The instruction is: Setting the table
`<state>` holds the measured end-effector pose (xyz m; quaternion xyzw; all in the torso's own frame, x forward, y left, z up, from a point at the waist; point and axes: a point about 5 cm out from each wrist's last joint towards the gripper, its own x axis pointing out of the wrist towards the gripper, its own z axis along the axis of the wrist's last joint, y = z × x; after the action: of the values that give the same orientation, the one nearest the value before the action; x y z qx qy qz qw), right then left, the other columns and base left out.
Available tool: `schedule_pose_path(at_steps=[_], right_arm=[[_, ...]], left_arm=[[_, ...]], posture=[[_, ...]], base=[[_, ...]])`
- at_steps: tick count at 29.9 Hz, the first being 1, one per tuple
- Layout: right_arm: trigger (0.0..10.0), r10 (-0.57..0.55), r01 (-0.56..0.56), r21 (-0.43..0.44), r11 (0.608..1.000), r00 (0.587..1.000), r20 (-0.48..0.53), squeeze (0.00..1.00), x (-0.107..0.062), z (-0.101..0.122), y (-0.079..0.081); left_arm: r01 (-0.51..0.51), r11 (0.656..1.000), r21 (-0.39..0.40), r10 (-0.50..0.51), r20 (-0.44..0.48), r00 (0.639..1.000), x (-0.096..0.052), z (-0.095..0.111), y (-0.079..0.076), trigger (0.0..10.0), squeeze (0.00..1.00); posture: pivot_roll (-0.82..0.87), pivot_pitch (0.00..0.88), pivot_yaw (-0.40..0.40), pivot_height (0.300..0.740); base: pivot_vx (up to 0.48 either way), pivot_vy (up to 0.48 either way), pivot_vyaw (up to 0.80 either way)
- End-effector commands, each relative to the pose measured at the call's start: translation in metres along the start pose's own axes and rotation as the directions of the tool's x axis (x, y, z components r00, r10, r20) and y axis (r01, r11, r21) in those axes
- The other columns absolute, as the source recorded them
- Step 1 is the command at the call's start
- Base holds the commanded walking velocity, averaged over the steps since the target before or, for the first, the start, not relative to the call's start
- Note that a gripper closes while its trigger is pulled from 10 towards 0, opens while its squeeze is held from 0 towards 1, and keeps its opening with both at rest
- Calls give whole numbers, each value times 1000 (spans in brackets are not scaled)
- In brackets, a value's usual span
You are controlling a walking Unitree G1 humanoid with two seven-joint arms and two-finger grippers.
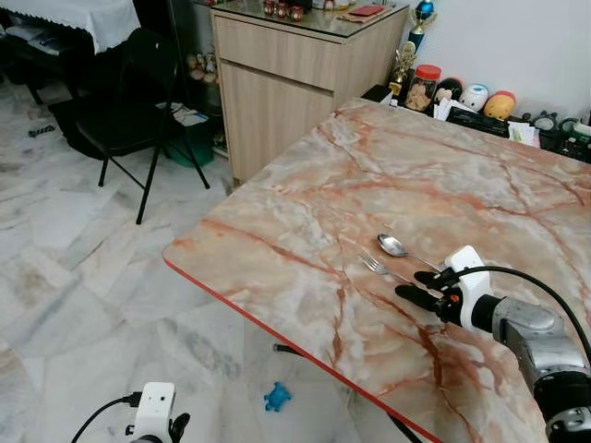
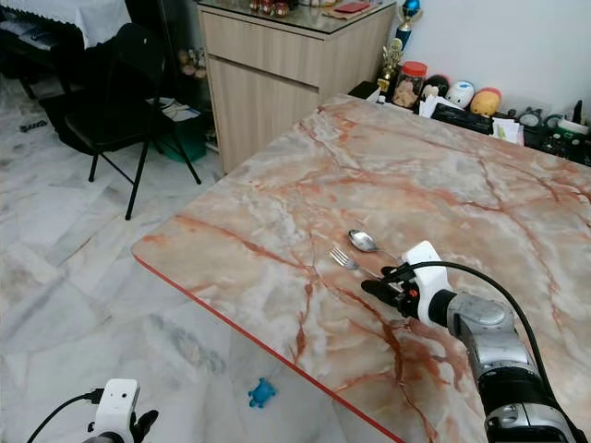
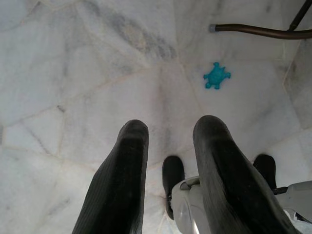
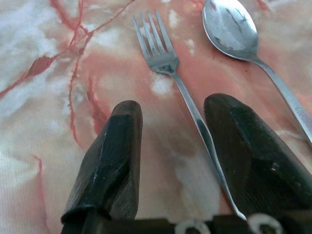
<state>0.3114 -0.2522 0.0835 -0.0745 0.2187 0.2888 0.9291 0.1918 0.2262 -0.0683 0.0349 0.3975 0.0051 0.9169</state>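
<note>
A steel fork (image 4: 175, 80) and a steel spoon (image 4: 231, 29) lie side by side on the pink marble table (image 1: 369, 185), tines and bowl pointing away from me. My right gripper (image 1: 417, 284) rests low over the table at their handle ends, fingers open. In the right wrist view the fork's handle runs between the two black fingers (image 4: 109, 156), close to the right-hand one, with a clear gap only on its left side. The spoon's handle (image 4: 292, 105) passes outside that finger. My left gripper (image 3: 168, 131) hangs open beside my leg above the floor.
The table's red-rimmed near edge (image 1: 277, 337) runs diagonally below the right gripper. A wooden cabinet (image 1: 286, 83) and a black folding chair (image 1: 138, 101) stand beyond. Jars and toys (image 1: 462, 97) line the table's far edge. A blue toy turtle (image 1: 276, 397) lies on the marble floor.
</note>
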Motion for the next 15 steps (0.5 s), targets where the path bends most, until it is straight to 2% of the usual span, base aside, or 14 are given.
schedule_pose_path(at_steps=[1,3,15], right_arm=[[10000,-1,2,-31,1000,1000,7,0,0,5,0],[10000,24,-23,-34,999,1000,18,0,4,6,5],[10000,-25,26,-51,998,999,22,0,11,7,4]], left_arm=[[2,1000,1,-1,-30,1000,-1,-6,1,10000,0],[1,1000,2,-1,-31,1000,-1,-6,1,10000,0],[-2,1000,0,2,-37,999,-2,-8,1,10000,0]], posture=[[116,0,-19,740],[121,0,-20,740],[126,0,-25,740]], base=[[0,0,0],[0,0,0],[0,0,0]])
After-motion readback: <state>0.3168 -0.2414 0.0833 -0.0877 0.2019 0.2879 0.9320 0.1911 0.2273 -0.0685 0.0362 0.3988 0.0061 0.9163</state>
